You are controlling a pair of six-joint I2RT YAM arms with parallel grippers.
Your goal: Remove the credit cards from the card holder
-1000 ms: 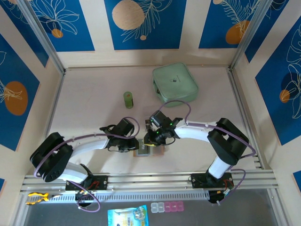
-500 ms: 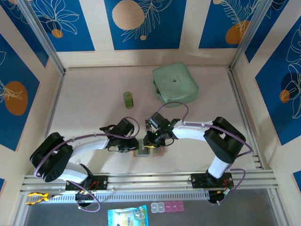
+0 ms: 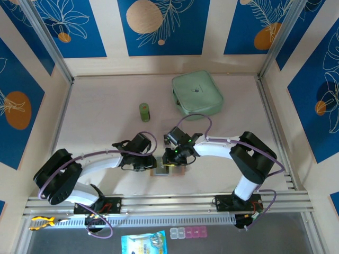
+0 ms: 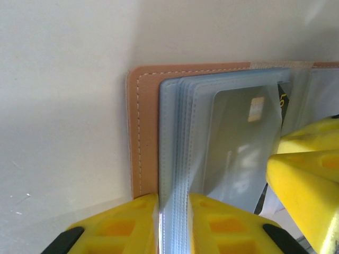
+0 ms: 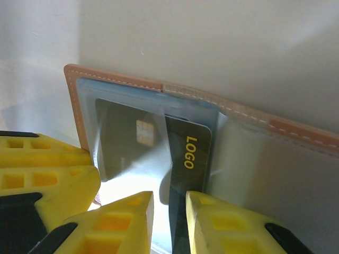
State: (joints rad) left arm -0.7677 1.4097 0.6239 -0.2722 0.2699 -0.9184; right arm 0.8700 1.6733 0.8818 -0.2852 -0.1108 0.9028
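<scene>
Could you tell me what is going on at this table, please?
Both arms are working on the tan card holder, which lies open on the table near their bases. The left gripper is part open over its stack of grey-blue sleeves. The right gripper is part open over the edge of a dark card marked LOGO, which sticks partly out of a sleeve. The card is not out yet. A mint-green case sits farther back.

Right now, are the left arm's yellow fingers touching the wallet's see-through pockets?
Touching. The left wrist view shows the left gripper's fingers part open at the card holder's stacked blue-grey pockets.
</scene>
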